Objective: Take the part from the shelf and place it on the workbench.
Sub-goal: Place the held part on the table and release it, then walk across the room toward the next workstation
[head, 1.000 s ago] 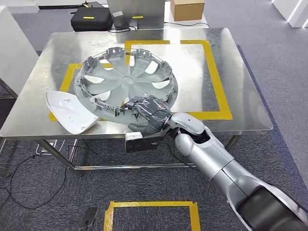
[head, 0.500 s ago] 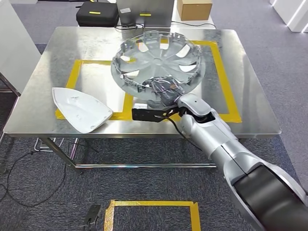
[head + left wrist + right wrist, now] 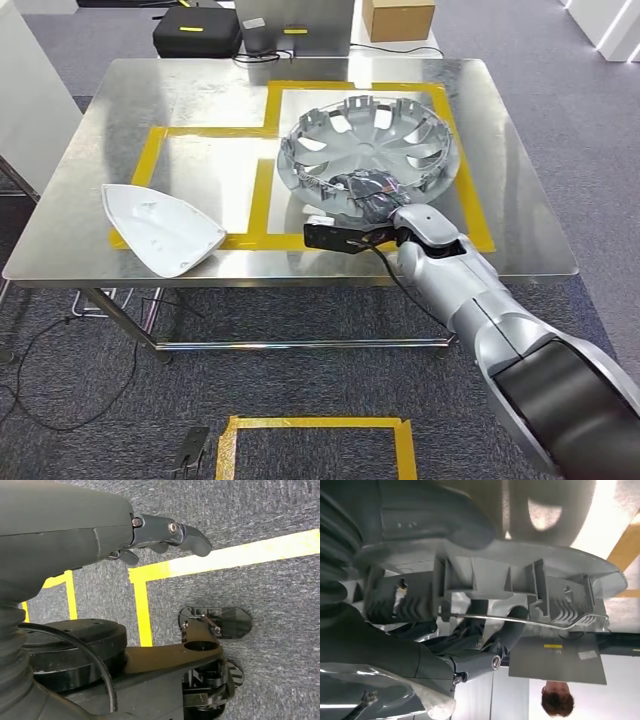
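Note:
A silver wheel cover [image 3: 367,150] with spokes and a clipped rim hangs over the right taped square of the steel workbench [image 3: 113,120]. My right hand [image 3: 365,198] grips its near rim from the front edge of the bench. Up close in the right wrist view, the cover's rim [image 3: 531,575] with its clips and wire ring crosses the picture, and my right hand's dark fingers [image 3: 486,640] curl over it. My left hand [image 3: 166,532] hangs above the carpet, fingers loosely extended, holding nothing.
A white curved shell part [image 3: 160,228] lies on the bench's near left, over the yellow tape. A black case [image 3: 195,32], a grey box [image 3: 294,25] and a cardboard box [image 3: 398,17] stand behind the bench. Yellow tape [image 3: 317,440] marks the carpet in front.
My right hand has carried the wheel cover from the bench's left-middle toward the right, over the right taped square. The head view has also shifted a little.

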Controlling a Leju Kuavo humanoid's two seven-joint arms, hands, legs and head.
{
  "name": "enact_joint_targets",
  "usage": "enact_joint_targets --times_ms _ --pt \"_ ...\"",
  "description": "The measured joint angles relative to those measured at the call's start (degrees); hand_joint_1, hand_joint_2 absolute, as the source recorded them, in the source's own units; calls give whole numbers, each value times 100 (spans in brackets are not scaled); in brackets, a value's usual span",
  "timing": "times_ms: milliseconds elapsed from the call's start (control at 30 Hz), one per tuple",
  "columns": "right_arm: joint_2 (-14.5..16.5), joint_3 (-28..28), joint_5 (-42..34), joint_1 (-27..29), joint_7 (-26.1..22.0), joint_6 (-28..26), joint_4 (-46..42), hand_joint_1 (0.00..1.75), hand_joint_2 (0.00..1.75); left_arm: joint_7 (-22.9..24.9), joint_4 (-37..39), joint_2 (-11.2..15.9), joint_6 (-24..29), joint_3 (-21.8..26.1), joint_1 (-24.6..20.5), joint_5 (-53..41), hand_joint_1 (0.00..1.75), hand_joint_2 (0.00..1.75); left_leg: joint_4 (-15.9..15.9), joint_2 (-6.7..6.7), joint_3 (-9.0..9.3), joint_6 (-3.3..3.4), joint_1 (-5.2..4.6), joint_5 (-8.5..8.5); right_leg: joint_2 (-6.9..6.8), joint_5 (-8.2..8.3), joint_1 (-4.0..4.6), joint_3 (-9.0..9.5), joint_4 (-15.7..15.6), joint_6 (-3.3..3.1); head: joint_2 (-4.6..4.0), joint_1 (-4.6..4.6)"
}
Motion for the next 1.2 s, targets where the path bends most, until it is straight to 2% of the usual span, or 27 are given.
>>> enact_joint_targets --times_ms 300,433,600,667,767,800,833,900,933,967,1000,1033,1100,1133,1167,1200 --pt "-22 -167 -61 -14 -155 -99 6 0 0 -21 0 -1 6 0 -4 -79 0 175 -2 1 10 -3 4 1 0 -11 9 3 11 -8 0 1" --pt "-22 -238 -204 0 -413 -195 -18 0 0 -24 0 -3 157 0 -5 -90 0 0 -2 1 14 -4 4 2 0 -11 9 7 12 -8 0 2" --pt "-22 -742 -1185 315 -1460 -659 -517 0 0 -2 0 -11 373 13 -13 -122 0 0 -2 0 19 -4 4 2 -5 -11 10 15 12 -8 0 1" --pt "-22 -1021 -1607 545 -1733 -543 -969 0 0 26 0 -13 401 31 -10 -125 0 0 6 0 17 5 -7 -6 -5 -6 3 22 -4 2 0 1" --pt "-38 -1415 -2348 1021 -2033 -67 -1966 0 0 5 0 -1 409 65 24 -119 0 0 -90 3 89 98 -11 40 -3 7 -10 67 -68 67 0 -2" --pt "-52 -1528 -2600 1213 -2106 91 -2345 0 0 -18 0 4 408 88 47 -107 0 0 -168 10 137 130 7 80 -2 -64 -7 54 -17 83 0 5" --pt "-75 -1642 -2839 1411 -2169 240 -2758 0 0 -41 0 8 407 117 71 -92 0 0 -236 21 177 147 24 112 -1 -209 -8 -13 151 92 0 12" --pt "-131 -1808 -3146 1838 -2262 459 -3456 0 0 -77 0 19 404 172 124 -57 0 0 -283 31 202 165 38 138 -3 -611 -29 -287 823 120 0 26" --pt "-168 -1872 -3239 2067 -2308 547 -3792 0 0 -93 0 26 405 199 153 -36 0 0 -281 32 198 165 43 141 -4 -760 -46 -430 1180 139 0 27" --pt "-206 -1917 -3287 2302 -2363 613 -4088 0 0 -110 0 33 407 227 185 -10 0 0 -276 32 192 159 51 143 -6 -808 -67 -505 1391 162 0 28" --pt "-251 -1952 -3307 2522 -2420 658 -4367 0 0 -137 0 40 410 262 216 23 0 0 -266 32 182 143 65 146 -10 -749 -92 -479 1390 189 0 29" --pt "-294 -1975 -3312 2721 -2477 685 -4620 0 0 -172 0 48 412 303 243 60 0 0 -248 31 165 115 87 147 -18 -608 -122 -344 1172 219 0 29" --pt "-357 -1994 -3345 3087 -2624 709 -5039 0 0 -257 -1 73 412 391 271 130 0 0 -183 30 117 14 120 141 -32 -322 -172 100 440 292 0 36" --pt "-370 -1996 -3379 3272 -2703 716 -5210 0 0 -294 -1 85 413 433 276 160 0 0 -147 28 101 -42 121 137 -17 -228 -182 248 206 290 0 37" --pt "-375 -1997 -3424 3460 -2773 721 -5360 0 0 -329 -2 97 414 476 278 194 0 0 -108 24 90 -91 114 136 3 -215 -187 328 80 271 0 37" --pt "-376 -1998 -3468 3648 -2821 723 -5484 0 0 -361 -2 108 415 523 281 231 0 0 -90 19 82 -132 107 144 31 -224 -174 322 107 219 0 30"
